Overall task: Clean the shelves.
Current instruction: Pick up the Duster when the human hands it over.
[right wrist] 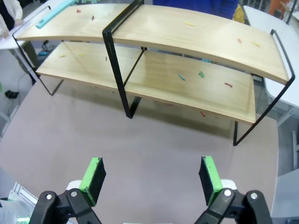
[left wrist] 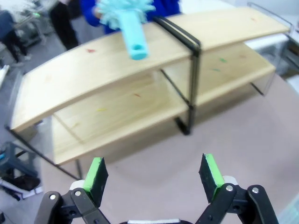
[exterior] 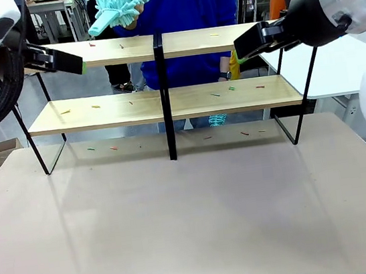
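Cleaning seemed hardly begun: the shelves (exterior: 186, 106) stood at the far side of the surface (exterior: 194, 223) with coloured scraps (exterior: 232, 88) on both boards, a person (exterior: 185, 1) held a teal duster (exterior: 121, 3) above them, and the left gripper (left wrist: 154, 175) and right gripper (right wrist: 152, 175) hung with jaws apart, empty.

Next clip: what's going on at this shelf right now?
A person at the far side holds a teal duster over the left half of the top board of the shelves. Small coloured scraps lie on both boards and on the table beneath. The left gripper and right gripper hang open and empty on the robot's side of the shelves.
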